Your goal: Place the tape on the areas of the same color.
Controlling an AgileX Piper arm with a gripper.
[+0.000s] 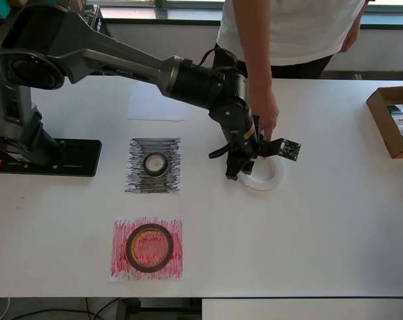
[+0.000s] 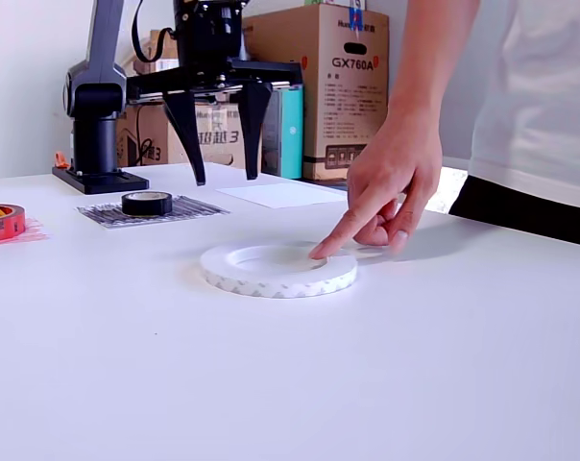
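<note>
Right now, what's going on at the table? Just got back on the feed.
A person's hand is touching the white tape ring, which lies flat on the bare table, not on any sheet. The gripper hangs open above and behind the ring, holding nothing. The black roll already sits on the black sheet, and the red roll on the red sheet. The white sheet is vacant.

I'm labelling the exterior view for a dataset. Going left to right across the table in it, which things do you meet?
Dark-red tape roll on the red sheet → black tape roll on the black sheet → white tape ring → the person's hand, a fingertip on the ring.
</note>
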